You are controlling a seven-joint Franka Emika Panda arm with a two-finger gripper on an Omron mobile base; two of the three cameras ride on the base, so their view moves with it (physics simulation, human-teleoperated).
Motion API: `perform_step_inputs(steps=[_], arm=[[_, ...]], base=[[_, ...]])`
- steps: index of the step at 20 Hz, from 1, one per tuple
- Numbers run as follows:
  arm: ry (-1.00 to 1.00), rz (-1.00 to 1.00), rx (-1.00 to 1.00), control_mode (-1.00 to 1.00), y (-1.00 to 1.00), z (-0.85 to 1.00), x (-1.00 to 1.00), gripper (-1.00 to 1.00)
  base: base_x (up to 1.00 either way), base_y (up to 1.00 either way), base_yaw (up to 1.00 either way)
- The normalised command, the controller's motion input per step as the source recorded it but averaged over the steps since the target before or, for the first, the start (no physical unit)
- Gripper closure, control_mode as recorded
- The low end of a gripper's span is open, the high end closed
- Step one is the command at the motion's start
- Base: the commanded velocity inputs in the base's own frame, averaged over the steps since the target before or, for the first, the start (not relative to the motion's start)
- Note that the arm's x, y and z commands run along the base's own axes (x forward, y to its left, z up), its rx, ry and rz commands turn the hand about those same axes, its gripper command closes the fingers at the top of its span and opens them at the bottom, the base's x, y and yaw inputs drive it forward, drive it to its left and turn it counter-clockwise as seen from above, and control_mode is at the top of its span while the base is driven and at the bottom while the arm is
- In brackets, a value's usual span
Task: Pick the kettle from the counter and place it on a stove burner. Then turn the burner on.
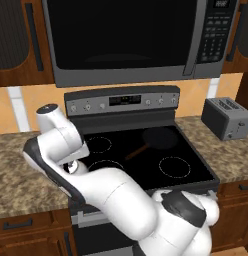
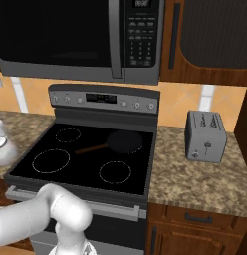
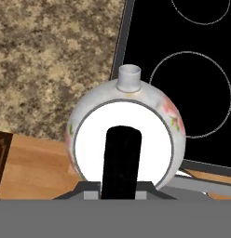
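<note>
**Kettle in the gripper, held over the stove's front left edge**

A dark microwave (image 1: 131, 37) hangs above the black glass stove (image 1: 146, 155), set into the speckled granite bench (image 2: 195, 179). A grey toaster (image 2: 205, 135) stands on the bench right of the stove. A dark frying pan (image 2: 124, 141) sits on the back right burner, its handle pointing toward the left.

In the hand view the small white kettle (image 3: 126, 125) sits directly under the camera, spout toward the back, beside the front left burner ring (image 3: 189, 93). The gripper (image 3: 119, 188) is clamped on the kettle's black upright handle (image 3: 121, 160). Whether the kettle rests on anything or hangs free cannot be told. In the right base view the kettle shows at the left edge.
</note>
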Motion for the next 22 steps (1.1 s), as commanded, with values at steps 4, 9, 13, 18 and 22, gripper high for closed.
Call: perform_step_inputs(steps=[4, 9, 13, 18, 22], arm=[[0.09, 0.08, 0.00, -1.00, -0.17, 0.00, 0.17, 1.00], [0.07, 0.05, 0.00, -1.00, -0.17, 0.00, 0.29, 1.00], [0.07, 0.05, 0.00, -1.00, -0.19, 0.00, 0.45, 1.00], [0.03, 0.04, 0.00, -1.00, -0.27, -0.05, 0.40, 1.00], [0.00, 0.00, 0.00, -1.00, -0.38, -0.29, 0.35, 1.00]], base=[[0.00, 0.00, 0.00], [0.00, 0.00, 0.00], [0.00, 0.00, 0.00], [0.00, 0.00, 0.00], [0.00, 0.00, 0.00]])
